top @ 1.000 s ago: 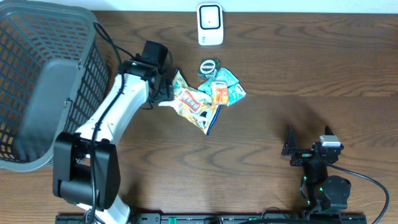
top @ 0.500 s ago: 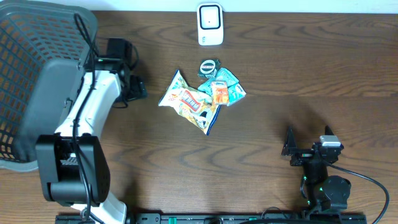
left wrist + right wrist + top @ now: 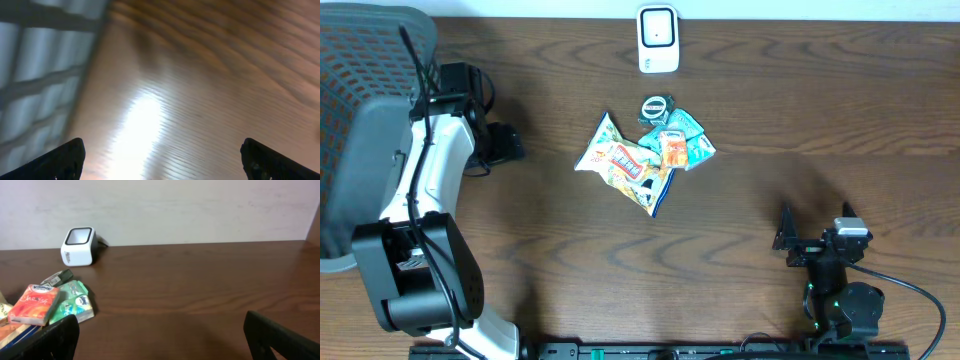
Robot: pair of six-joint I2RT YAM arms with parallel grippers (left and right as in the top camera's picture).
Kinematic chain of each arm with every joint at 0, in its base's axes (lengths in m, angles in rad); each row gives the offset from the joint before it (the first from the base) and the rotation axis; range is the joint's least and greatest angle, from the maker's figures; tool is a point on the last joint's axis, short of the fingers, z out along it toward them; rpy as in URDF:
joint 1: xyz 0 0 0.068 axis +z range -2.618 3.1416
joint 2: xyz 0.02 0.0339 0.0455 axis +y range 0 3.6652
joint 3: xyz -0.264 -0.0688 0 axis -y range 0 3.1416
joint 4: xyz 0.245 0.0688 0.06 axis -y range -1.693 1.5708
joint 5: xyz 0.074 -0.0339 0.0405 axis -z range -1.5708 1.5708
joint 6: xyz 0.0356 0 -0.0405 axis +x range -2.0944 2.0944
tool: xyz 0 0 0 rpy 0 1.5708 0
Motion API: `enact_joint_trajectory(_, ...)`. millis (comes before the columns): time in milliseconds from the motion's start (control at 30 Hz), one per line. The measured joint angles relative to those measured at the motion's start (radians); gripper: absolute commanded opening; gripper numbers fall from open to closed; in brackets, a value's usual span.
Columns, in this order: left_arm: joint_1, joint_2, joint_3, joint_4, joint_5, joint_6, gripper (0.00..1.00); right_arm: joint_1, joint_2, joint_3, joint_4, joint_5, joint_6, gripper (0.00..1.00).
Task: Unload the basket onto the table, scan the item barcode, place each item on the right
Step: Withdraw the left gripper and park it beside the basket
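Snack bag point(image 3: 625, 165) well apart from the left gripper point(image 3: 512, 143) beside the basket point(image 3: 360, 120), jaws wide apart.

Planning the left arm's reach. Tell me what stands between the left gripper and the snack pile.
Nothing visible. Only bare wood tabletop lies between the open left gripper and the snack pile. The basket sits on the gripper's other side, off that path.

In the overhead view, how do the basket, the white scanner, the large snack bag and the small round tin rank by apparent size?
1. basket
2. large snack bag
3. white scanner
4. small round tin, clearly the smallest
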Motion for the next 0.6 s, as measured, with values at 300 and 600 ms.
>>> enact_joint_trajectory(300, -0.14, 0.0, 0.0, 0.036, 0.181, 0.049, 0.98, 0.0, 0.0, 0.0, 0.0, 0.0, 0.0, 0.99)
enact_joint_trajectory(600, -0.225, 0.0, 0.0, 0.031, 0.044, 0.063, 0.98, 0.0, 0.0, 0.0, 0.0, 0.0, 0.0, 0.99)
